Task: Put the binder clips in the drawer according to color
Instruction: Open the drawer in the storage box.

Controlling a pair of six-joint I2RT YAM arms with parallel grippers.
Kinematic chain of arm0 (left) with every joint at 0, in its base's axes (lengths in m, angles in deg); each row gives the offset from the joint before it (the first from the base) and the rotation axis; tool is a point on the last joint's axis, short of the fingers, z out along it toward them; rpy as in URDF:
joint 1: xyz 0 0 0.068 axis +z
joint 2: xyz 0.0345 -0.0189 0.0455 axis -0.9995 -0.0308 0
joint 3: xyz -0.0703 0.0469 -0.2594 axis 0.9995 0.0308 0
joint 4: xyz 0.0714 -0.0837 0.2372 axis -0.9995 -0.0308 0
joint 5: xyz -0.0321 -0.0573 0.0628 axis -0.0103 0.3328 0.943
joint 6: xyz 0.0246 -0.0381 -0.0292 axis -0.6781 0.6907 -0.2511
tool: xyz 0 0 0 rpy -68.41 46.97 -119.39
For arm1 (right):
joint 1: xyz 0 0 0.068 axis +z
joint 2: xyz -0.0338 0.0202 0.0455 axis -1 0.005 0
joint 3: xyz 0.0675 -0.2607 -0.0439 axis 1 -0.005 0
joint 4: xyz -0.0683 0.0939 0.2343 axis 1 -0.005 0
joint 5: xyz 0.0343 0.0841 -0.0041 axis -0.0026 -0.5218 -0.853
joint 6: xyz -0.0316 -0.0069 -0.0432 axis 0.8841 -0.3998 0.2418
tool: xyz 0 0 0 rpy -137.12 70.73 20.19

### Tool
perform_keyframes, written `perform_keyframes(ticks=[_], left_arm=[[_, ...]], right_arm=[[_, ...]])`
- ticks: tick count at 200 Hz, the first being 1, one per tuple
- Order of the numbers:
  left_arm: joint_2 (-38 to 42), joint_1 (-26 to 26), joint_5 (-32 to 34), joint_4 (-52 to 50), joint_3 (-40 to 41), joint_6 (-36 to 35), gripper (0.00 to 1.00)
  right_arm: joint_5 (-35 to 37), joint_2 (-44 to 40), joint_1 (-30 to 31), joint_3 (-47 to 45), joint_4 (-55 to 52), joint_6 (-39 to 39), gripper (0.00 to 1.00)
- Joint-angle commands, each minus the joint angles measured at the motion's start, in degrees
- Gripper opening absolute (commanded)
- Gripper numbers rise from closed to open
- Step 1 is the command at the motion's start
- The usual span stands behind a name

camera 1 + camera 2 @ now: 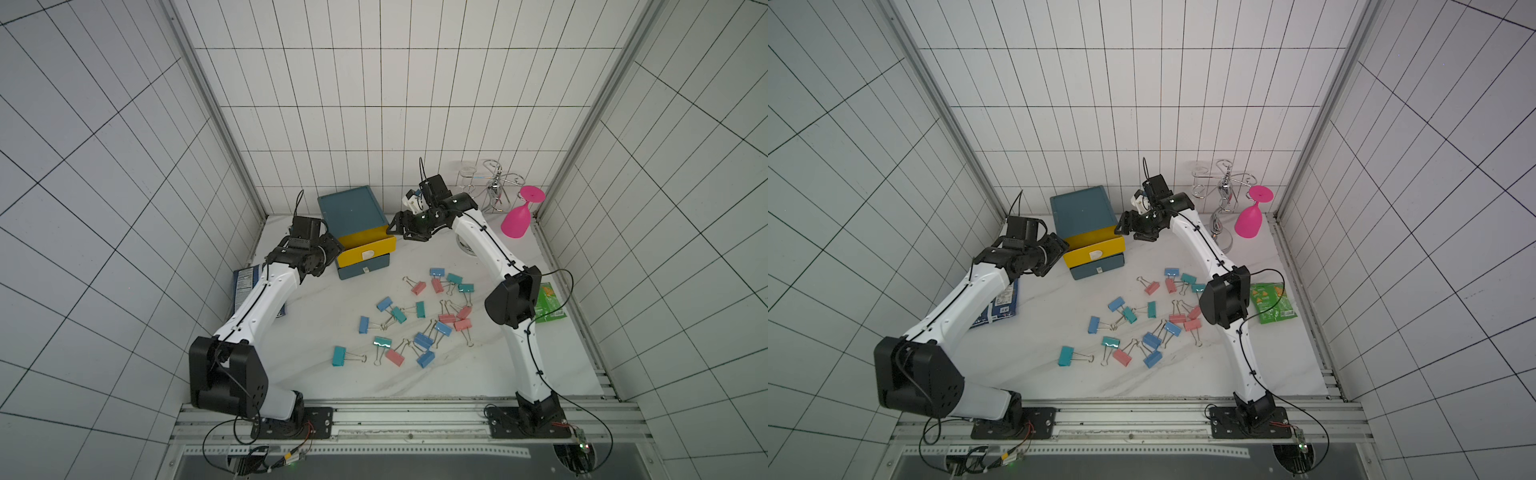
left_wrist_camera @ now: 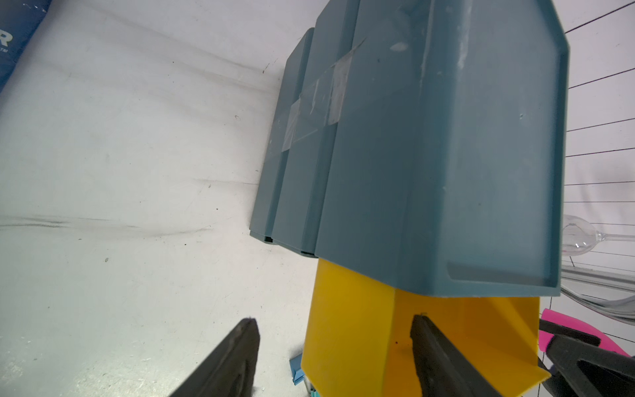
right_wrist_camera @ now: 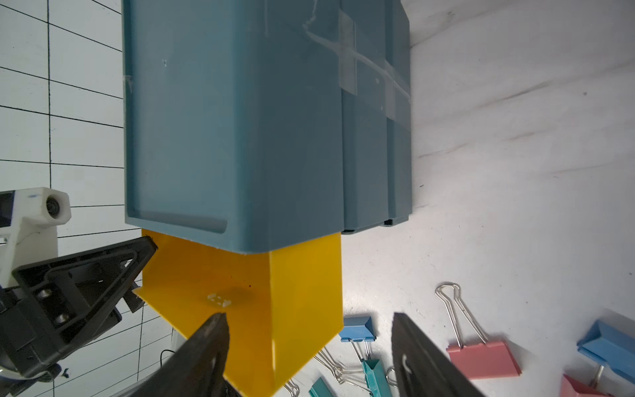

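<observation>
The drawer [image 1: 351, 210] is a dark-teal cabinet at the back of the table, with its yellow top drawer [image 1: 365, 249] pulled out and showing nothing inside. My left gripper [image 1: 334, 251] [image 2: 335, 319] is open at the drawer's left side, one finger outside its wall and one over the inside. At the right side my right gripper [image 1: 399, 232] [image 3: 309, 316] is open and straddles the wall the same way. Neither clamps the wall. Several pink, blue and teal binder clips [image 1: 418, 287] [image 1: 1065, 356] [image 3: 482, 359] lie scattered on the table in front.
A pink goblet [image 1: 519, 220] leans by a wire glass rack [image 1: 494, 187] at the back right. A green snack bag [image 1: 1273, 307] lies beside the right arm. A blue packet [image 1: 245, 282] lies under the left arm. Tiled walls close three sides.
</observation>
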Motion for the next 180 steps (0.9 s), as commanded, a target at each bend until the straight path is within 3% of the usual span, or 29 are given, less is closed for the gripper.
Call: perform_keyframes(ticks=[1,93,180], left_arm=[[-0.8,0.3,-0.1,0.8,-1.3,-1.8,0.73],[0.5,0.2,-2.9,0.2,0.5,-1.6,0.59],[5.1,-2.2,-2.9,0.6,4.8,0.8,0.47]], right_arm=[[0.5,1.6,0.2,1.8,-0.9,-0.5,0.75],[2.2,0.7,1.2,-0.5,-1.7,0.3,0.67],[3.8,-5.3,3.4,-8.7,-0.7,0.8,0.63]])
